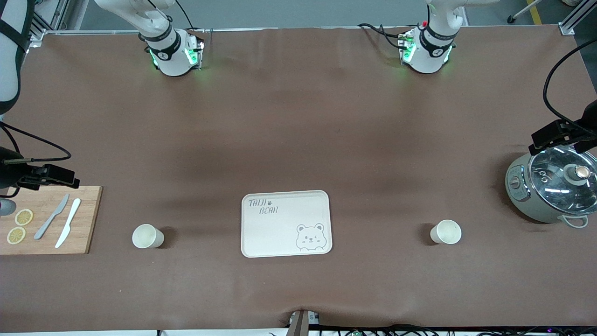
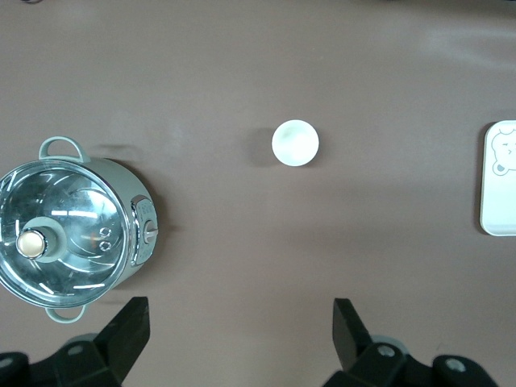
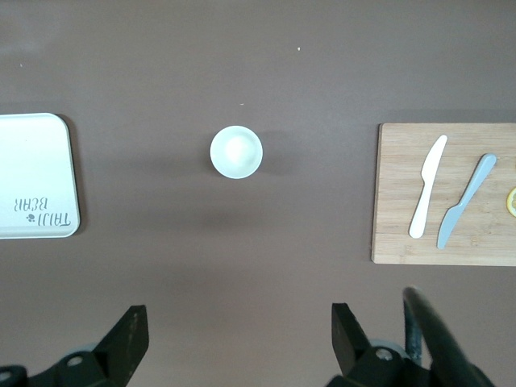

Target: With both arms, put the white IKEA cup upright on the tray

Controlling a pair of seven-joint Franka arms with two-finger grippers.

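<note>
We see two glossy white arm bases (image 1: 170, 53) with black bands, green lights and black cables; black grippers.

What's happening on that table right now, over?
Left gripper and right gripper open, up high. Two white cups upright beside cream tray. Path clear.

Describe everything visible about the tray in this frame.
The tray is a flat cream rectangle with rounded corners and a low raised rim, matte like plastic or fibre composite. Grey "TAIJI BEAR" lettering sits in one corner, a bear-face drawing in the diagonally opposing corner. It lies flat on the brown table cover, midway between two upright white cups: one toward the right arm's end, the other toward the left arm's end. Nothing rests on it or touches it.
</note>
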